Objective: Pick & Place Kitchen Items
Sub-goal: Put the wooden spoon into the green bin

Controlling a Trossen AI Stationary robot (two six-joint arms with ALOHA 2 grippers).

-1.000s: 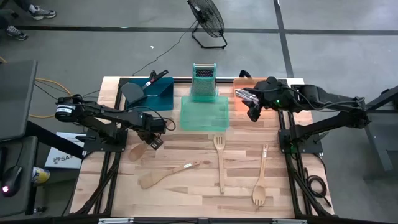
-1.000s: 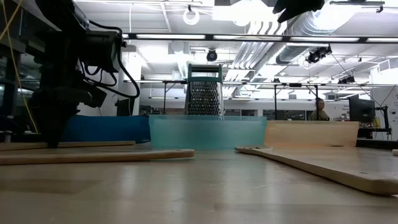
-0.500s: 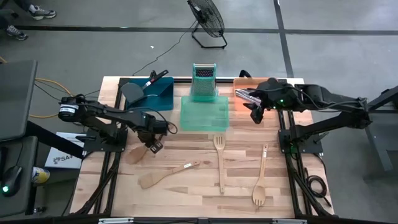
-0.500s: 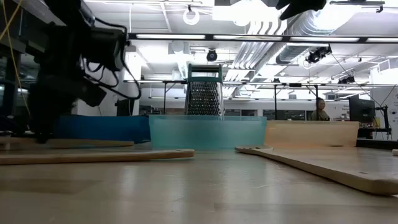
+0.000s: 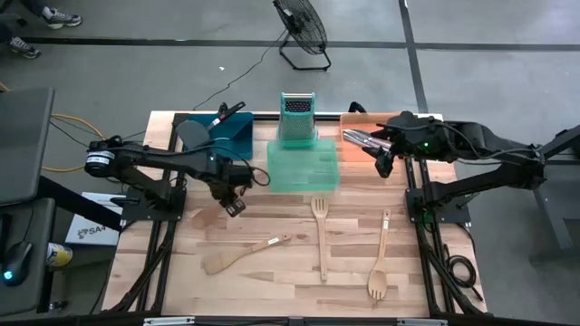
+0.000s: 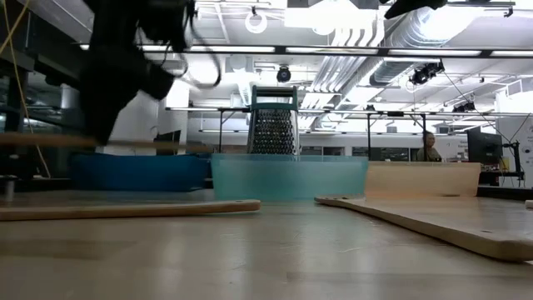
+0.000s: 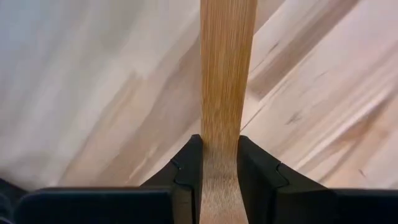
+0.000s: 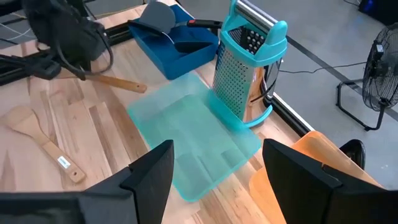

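My left gripper points down over the table's left half, shut on a pale wooden spoon that hangs level above the table; its handle also shows in the right wrist view. My right gripper stands open and high beside the orange tray, which holds silver metal utensils. A wooden spatula, a slotted wooden spatula and a wooden fork lie flat on the table. A dark spatula rests in the blue tray. My left gripper pinches the spoon's handle between its two fingers, part-way along the handle. The fingers come from above, pointing down, and lie across the handle. The spoon is lifted clear of the table and hangs about level.
A green tray sits at the table's far middle, with an upright metal box grater at its far edge. Bare wood lies at the near left. A floor fan stands beyond the table.
My left gripper has risen and gone a little toward the table's right edge, rolling slightly. It has carried the wooden spoon up off the table, and the spoon now hangs level. The green tray has slid a little toward the right. My right gripper has drifted slightly rightward.
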